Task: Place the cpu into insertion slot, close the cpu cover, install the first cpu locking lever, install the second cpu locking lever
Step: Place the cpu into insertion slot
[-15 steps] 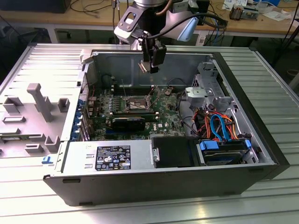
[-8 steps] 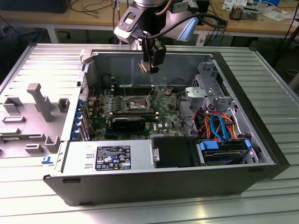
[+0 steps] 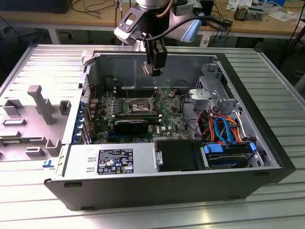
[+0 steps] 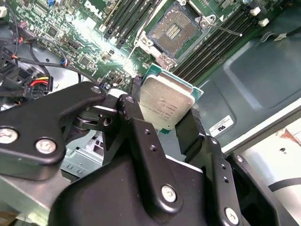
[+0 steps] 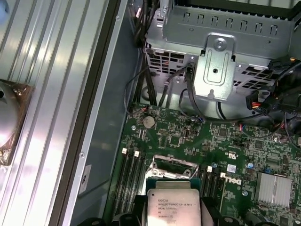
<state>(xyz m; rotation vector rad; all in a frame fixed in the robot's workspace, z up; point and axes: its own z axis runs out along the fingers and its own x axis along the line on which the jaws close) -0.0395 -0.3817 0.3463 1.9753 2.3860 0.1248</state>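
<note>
**A:** Where is the cpu [image 4: 164, 106] right now?

**B:** Clamped in the gripper [image 3: 153, 69], which hangs over the open computer case [image 3: 143, 191] at the upper middle of the exterior view. The fingers [image 4: 190, 129] are drawn in onto two opposite edges of the chip, and they grip nothing else.

**A:** And the insertion slot [image 3: 136, 106]?

**B:** It sits on the green circuit board [image 3: 167, 112]. In the exterior frame it is lower than the chip and a little toward the exterior view's left. The two are well apart.

**A:** Which way does the chip face?

**B:** Its silver top faces both wrist cameras, so I judge the underside looks down at the board. It is square, so it has no real long axis. In the first wrist view its edges run roughly parallel to the slot's rim and to the memory slots [image 5: 129, 179] beside it.

**A:** Is the slot open?

**B:** In the second wrist view its dark contact field lies bare.
</note>
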